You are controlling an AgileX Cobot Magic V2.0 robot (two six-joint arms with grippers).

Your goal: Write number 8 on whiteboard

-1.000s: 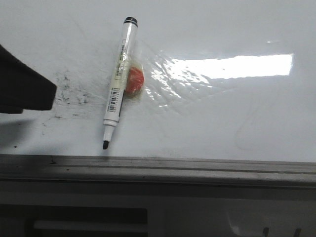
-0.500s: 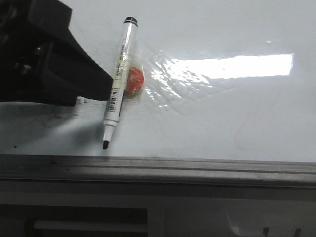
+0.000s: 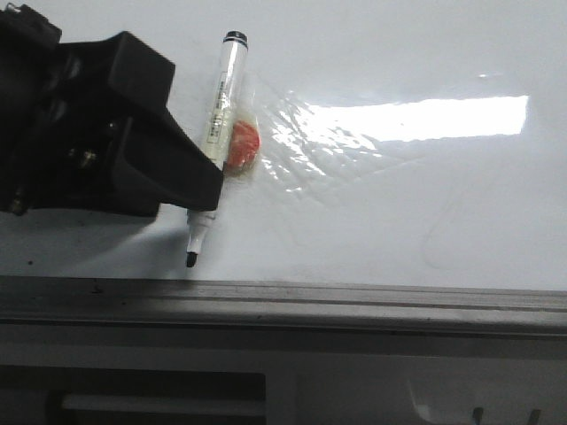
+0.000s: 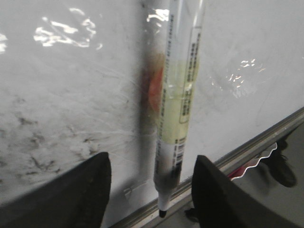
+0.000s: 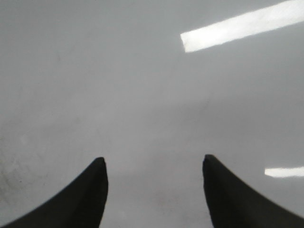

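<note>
left gripper [image 4: 149, 190] jaws apart, straddling the marker [image 4: 175, 104] near its tip end; neither finger looks to touch the barrel yet. marker lies flat on the whiteboard [image 3: 399, 204], uncapped, tip pointing at the board's grey frame [image 3: 354, 297] and stopping just short of it. a red blob [image 3: 244, 142] sits under tape against the barrel, on the side away from the gripper body.

your step, as i read it: pick up the marker. centre the barrel between the fingers before you close. grip just behind the tip section, not on the taped part. close squarely so the marker doesn't roll or skid into the frame. lift straight off the board.

no number 8 on the board in any view; only grey smudges [image 4: 33, 142] beside the marker.

right gripper [image 5: 154, 190] jaws apart, nothing between them, over bare board.

views: front view hides the finger gap behind the left gripper's black body [image 3: 106, 133]. left wrist view shows the gap and the barrel's offset toward one finger. right wrist view shows no marker.
</note>
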